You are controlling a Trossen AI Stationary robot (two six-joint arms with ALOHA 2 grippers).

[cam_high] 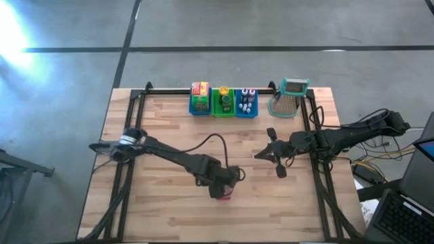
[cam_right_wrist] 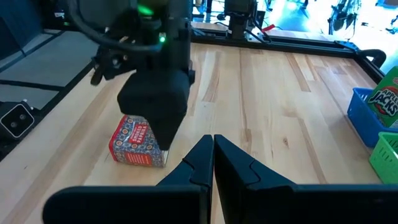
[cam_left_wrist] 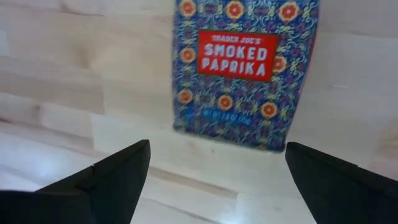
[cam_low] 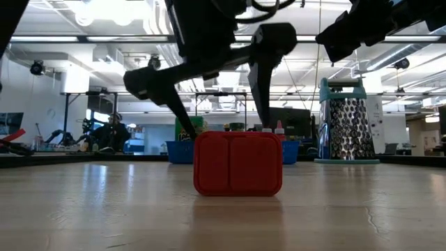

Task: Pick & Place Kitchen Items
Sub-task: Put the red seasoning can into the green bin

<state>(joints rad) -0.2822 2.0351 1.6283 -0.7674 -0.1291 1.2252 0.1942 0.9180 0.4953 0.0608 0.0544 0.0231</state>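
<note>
A small tin of smoked paprika (cam_left_wrist: 245, 71), red on its sides with a blue patterned label, lies flat on the wooden worktop (cam_high: 163, 129) toward its near edge, a little right of the middle. The left end effector (cam_high: 224, 184) hangs right over it, fingers (cam_left_wrist: 109, 180) spread wide to either side of the tin and not touching it, so the tin sits free on the wood. From table height the tin shows as a red block with the two dark fingers reaching down just behind its top. The right end effector (cam_high: 270, 154) waits above the worktop's right half, well apart from the tin, its fingers (cam_right_wrist: 196, 162) pressed together on nothing. Along the far edge stands a row of bins: a blue bin (cam_high: 199, 107) holding a yellow and red box (cam_high: 199, 89), a green bin (cam_high: 223, 108) with jars inside, and a second blue bin (cam_high: 247, 110) with small bottles (cam_high: 246, 98). Just beside them, toward the far right corner, stands a metal grater (cam_high: 290, 98) with a teal handle.
</note>
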